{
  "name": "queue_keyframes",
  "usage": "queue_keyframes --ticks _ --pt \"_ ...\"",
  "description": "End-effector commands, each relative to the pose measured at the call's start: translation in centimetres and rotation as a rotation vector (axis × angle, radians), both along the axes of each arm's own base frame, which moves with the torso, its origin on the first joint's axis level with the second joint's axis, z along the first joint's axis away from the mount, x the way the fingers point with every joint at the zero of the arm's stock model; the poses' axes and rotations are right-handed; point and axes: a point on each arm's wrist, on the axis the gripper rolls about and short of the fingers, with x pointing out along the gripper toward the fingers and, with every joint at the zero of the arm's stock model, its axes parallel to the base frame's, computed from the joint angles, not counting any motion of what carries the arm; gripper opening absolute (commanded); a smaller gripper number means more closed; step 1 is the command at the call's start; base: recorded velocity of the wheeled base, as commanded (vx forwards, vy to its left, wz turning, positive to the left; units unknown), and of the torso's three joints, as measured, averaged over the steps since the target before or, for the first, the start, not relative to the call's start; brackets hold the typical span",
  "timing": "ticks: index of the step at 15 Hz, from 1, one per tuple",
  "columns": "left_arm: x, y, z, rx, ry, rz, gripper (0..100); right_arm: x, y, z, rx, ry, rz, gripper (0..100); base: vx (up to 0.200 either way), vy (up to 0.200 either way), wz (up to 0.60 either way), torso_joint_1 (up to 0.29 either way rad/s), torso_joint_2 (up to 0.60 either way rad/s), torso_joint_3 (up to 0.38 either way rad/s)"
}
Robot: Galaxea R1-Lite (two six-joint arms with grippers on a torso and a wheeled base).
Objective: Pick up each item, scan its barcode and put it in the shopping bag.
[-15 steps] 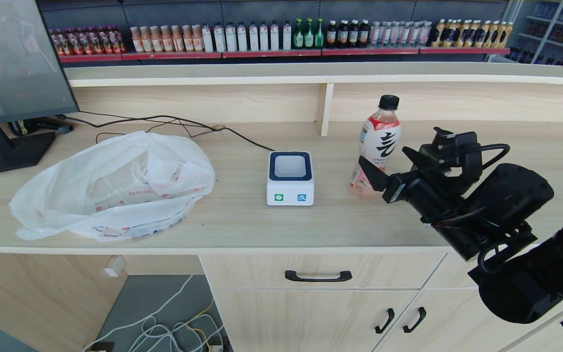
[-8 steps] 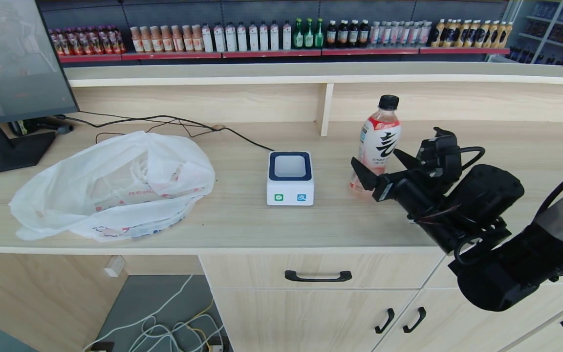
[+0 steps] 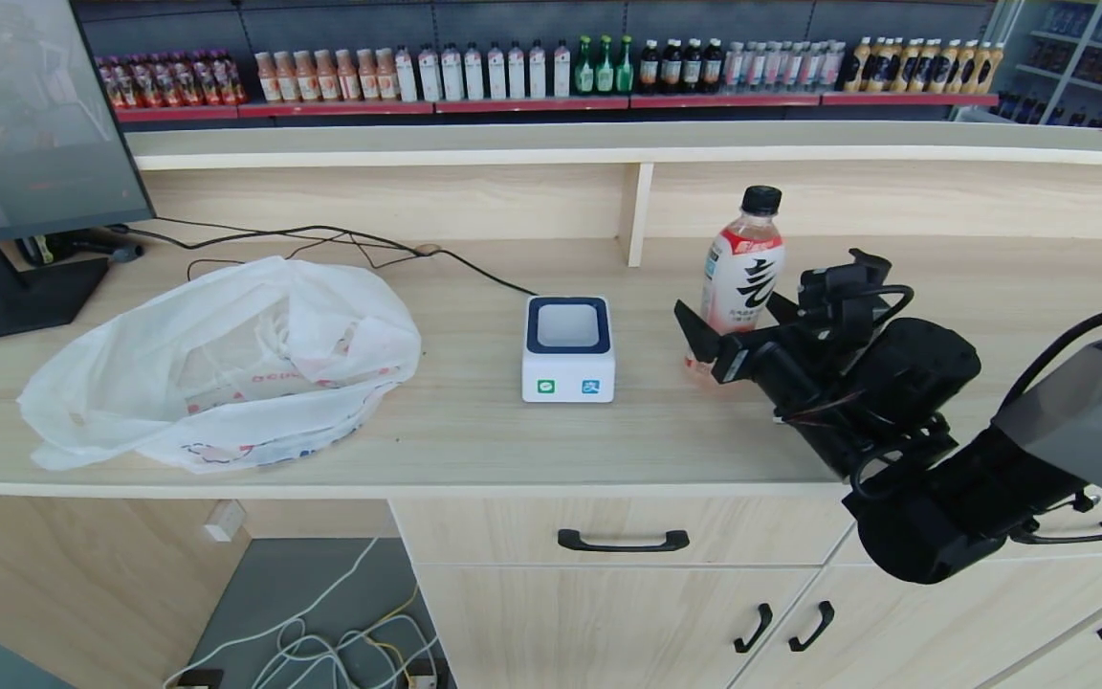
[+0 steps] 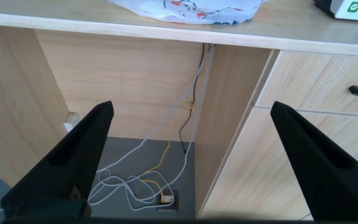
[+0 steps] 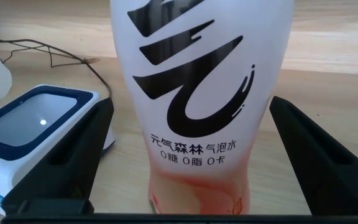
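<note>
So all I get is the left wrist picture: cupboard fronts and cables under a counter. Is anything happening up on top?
Observer: Yes. The right gripper is open around a pink drink bottle standing on the counter, one finger on each side.
Operator: Has it got hold of it?
Observer: Not yet. In the right wrist view both fingers stand clear of the bottle's sides.
Operator: Where would the bottle go?
Observer: A white scanner stands to the bottle's left, and the shopping bag lies farther left again.
</note>
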Motion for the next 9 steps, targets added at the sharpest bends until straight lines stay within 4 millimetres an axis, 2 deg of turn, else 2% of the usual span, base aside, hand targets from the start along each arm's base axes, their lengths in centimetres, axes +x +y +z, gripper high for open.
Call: queue_keyframes --ticks 1,4,9 --pt "0.0 0.0 0.0 0.0 0.0 0.002 100 0.4 0.2 -0.1 0.002 -0.006 -0.001 100 0.0 0.0 0.0 0.0 0.0 0.0" --pt "0.0 0.0 0.0 0.0 0.0 0.0 100 1.3 0.3 0.0 0.009 -0.03 -0.006 100 0.0 0.0 0.0 0.0 0.0 0.0" --pt "0.0 0.0 0.0 0.0 0.0 0.002 100 1.6 0.4 -0.1 0.01 -0.031 -0.006 100 0.0 0.0 0.0 0.0 0.0 0.0"
